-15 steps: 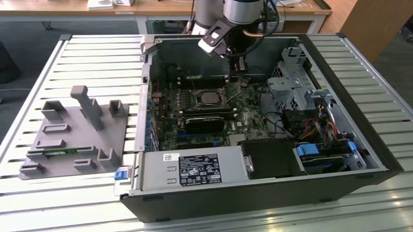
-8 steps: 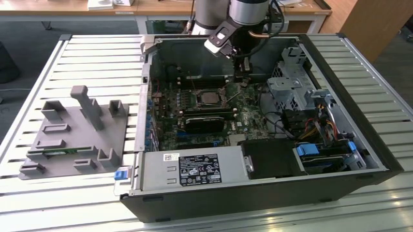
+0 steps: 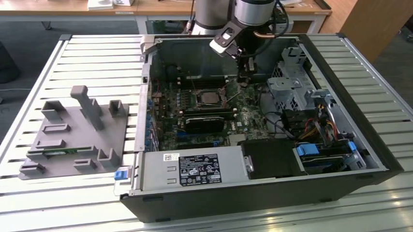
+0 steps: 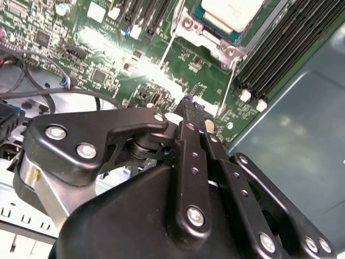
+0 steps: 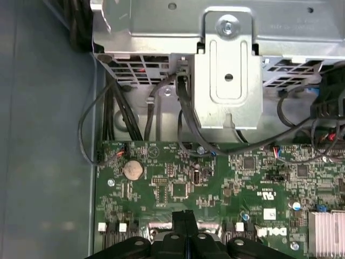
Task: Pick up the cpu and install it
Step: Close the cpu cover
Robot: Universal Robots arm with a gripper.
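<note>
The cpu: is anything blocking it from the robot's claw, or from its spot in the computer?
Nothing visible does. The cpu already lies in the socket frame, and the shut gripper hangs beside it, apart from it, above the motherboard.

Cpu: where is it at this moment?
In the exterior view the cpu sits in the socket on the motherboard, inside the open case. The shut pincer hangs close by, on the exterior view's right of it.
</note>
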